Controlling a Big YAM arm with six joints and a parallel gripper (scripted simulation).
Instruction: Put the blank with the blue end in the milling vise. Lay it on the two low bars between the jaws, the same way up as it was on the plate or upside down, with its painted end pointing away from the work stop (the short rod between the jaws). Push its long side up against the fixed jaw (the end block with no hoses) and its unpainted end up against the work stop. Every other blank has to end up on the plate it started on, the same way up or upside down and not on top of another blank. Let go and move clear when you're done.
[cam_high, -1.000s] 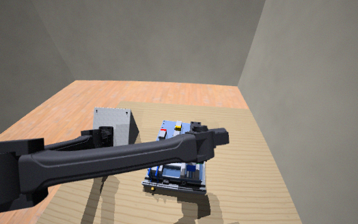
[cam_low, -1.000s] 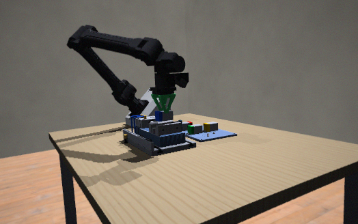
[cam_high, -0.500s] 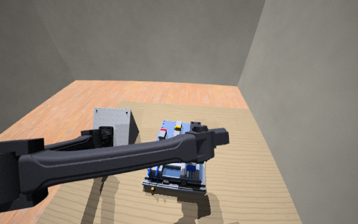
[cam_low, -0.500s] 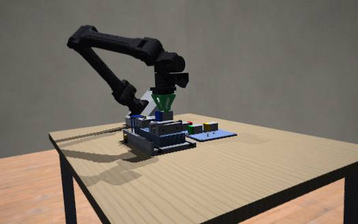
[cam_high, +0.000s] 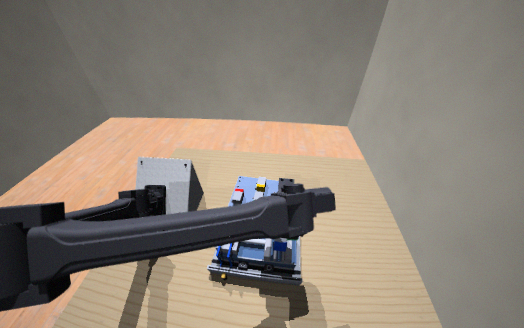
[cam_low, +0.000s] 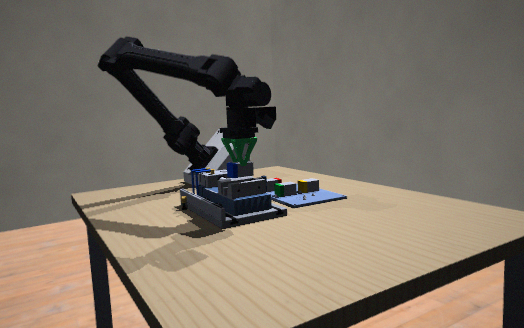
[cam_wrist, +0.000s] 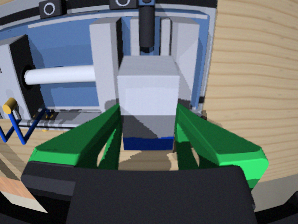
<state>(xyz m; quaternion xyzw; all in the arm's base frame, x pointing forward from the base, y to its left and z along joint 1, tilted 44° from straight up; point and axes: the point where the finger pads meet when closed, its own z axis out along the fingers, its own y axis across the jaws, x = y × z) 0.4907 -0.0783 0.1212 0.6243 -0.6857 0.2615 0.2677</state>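
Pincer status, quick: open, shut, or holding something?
Pincer: shut on the blue-ended blank, gripped between its green fingers above the vise.

Plain grey walls (cam_high: 225, 55) close the room in, matte and unmarked, meeting at a corner that the top view shows on the right, where a second grey wall (cam_high: 450, 150) runs forward along the side. The floor (cam_high: 80, 160) is laid in reddish-orange wood planks with visible grain. On it stands a table with a pale, light-wood top (cam_low: 350, 250) whose grain runs in long streaks, a dark edge band, and dark legs (cam_low: 98, 280) at the corners. Light falls from above and to one side, throwing soft, elongated shadows (cam_low: 150, 240) across the table top.
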